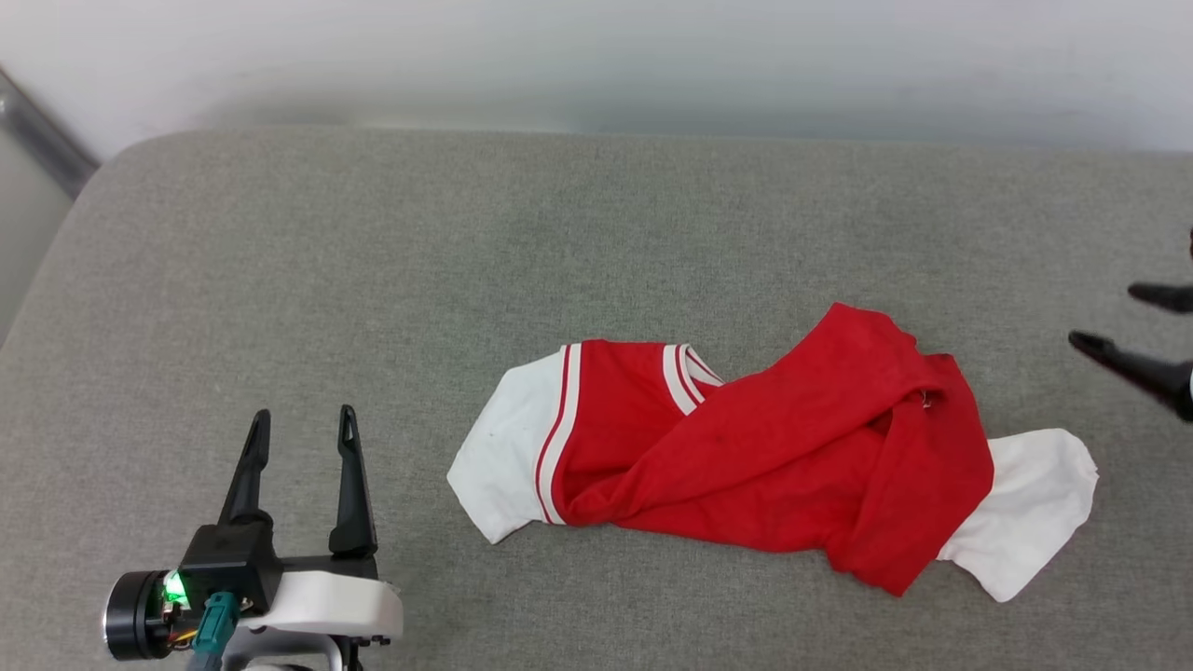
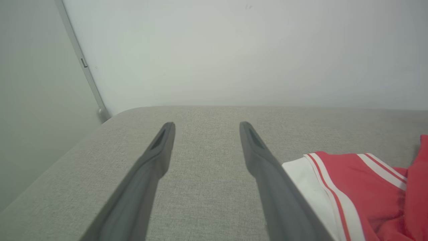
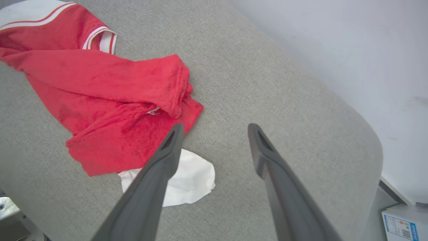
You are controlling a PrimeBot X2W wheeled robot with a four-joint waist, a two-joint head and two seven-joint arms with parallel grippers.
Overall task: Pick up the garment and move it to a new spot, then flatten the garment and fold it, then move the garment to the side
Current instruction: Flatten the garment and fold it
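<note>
While the jersey (image 1: 774, 447) is lying crumpled and twisted on the gray cushion (image 1: 373, 280), a little right of its middle, the left claw (image 1: 304, 415) is hovering spread and empty near the jersey's left end. The right claw (image 1: 1103, 315) is holding its fingers wide too, gripping nothing, near the jersey's right end and clear of the cloth.

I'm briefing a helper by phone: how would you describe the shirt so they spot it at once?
On the wide grey cushion below the pale wall, right of the middle, lies a crumpled shirt. It is bright red, white at both ends, with red-and-white striped trim.
</note>
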